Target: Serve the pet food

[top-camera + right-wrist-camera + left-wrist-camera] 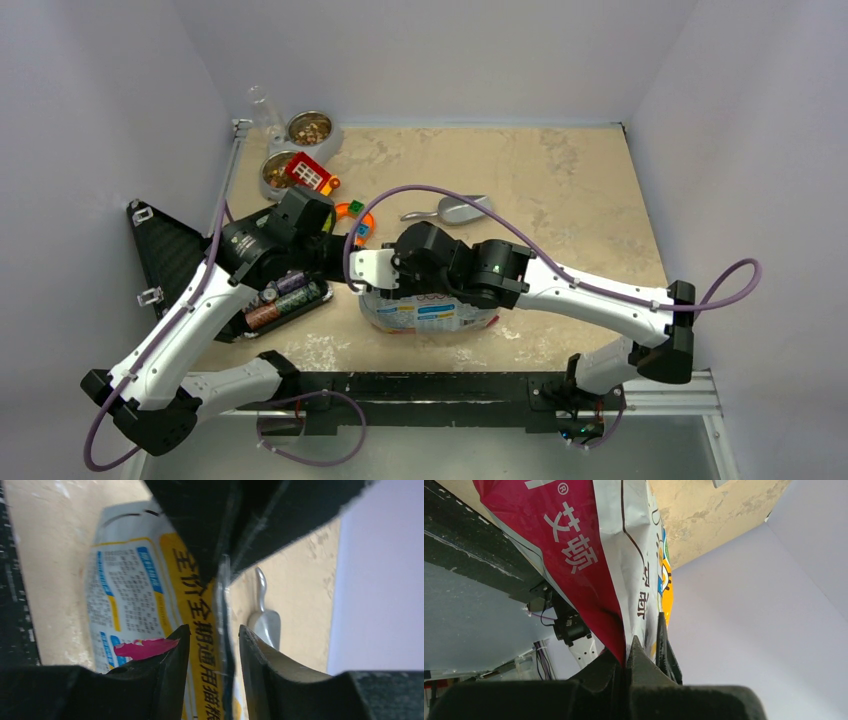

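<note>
A pet food bag point(430, 315) with white, yellow and red print lies near the table's front edge, under both arms. Its top edge is pinched by my left gripper point(628, 652), which is shut on the red and white foil point(574, 540). My right gripper point(214, 635) is open, and the thin edge of the bag point(130, 590) runs between its fingers without being pressed. Both grippers meet at the bag's left end, left gripper point(335, 245) and right gripper point(362, 272). Brown kibble point(310, 128) fills a metal bowl at the far left.
A second bowl point(272, 178) holds kibble too, with a red toy block point(308, 173) beside it. A metal scoop point(455, 210) lies behind the bag. An orange ring toy point(356, 216) sits by the left arm. A black case point(285, 300) with printed tubes is left of the bag.
</note>
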You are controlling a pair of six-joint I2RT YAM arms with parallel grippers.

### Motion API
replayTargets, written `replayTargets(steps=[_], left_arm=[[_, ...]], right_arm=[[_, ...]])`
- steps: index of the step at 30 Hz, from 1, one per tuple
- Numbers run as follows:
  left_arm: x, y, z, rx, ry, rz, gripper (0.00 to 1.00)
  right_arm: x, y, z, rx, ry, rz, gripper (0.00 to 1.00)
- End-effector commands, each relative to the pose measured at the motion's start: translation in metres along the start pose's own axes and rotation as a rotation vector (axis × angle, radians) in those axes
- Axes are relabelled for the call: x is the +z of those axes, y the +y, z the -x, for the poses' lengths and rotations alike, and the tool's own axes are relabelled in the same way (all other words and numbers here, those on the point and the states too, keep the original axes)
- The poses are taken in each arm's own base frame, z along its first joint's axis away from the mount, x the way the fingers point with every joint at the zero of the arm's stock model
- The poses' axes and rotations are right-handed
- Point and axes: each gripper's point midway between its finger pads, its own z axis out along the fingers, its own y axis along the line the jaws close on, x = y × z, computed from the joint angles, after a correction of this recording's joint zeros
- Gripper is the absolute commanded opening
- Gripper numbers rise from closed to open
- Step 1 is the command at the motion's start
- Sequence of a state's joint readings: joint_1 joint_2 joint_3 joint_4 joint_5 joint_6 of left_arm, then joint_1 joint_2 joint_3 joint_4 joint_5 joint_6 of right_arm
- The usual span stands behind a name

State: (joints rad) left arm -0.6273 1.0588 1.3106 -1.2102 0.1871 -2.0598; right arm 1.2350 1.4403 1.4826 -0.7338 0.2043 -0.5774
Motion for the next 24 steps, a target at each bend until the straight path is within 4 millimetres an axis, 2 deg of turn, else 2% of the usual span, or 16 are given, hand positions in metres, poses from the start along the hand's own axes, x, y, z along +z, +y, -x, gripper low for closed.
replayTargets(steps=[1, 4, 6, 8, 12, 17, 24], left_arm=[[-0.039, -0.018, -0.02, 0.038, 0.093, -0.134, 0.0], [-0.039, -0.017, -0.02, 0.048, 0.092, -0.133, 0.0], [-0.04, -0.017, -0.018, 0.052, 0.083, -0.134, 0.0], [-0.042, -0.016, -0.013, 0.062, 0.049, -0.137, 0.0], [-0.045, -0.009, 0.004, 0.113, -0.043, -0.098, 0.0], [-0.043, -0.006, 0.019, 0.123, -0.085, -0.071, 0.0], [-0.045, -0.01, 0.021, 0.132, -0.083, -0.067, 0.0]], right_arm=[[-0.02, -0.042, 0.01, 0.014, -0.026, -0.2, 0.41], [-0.019, -0.04, 0.004, -0.008, -0.004, -0.197, 0.26], [-0.019, -0.041, 0.001, -0.013, 0.013, -0.204, 0.01], [-0.023, -0.044, -0.007, -0.027, 0.049, -0.226, 0.0], [-0.039, -0.045, -0.044, -0.022, 0.125, -0.242, 0.0], [-0.068, -0.039, -0.102, 0.064, 0.17, -0.223, 0.0], [-0.097, -0.037, -0.168, 0.118, 0.282, -0.339, 0.0]])
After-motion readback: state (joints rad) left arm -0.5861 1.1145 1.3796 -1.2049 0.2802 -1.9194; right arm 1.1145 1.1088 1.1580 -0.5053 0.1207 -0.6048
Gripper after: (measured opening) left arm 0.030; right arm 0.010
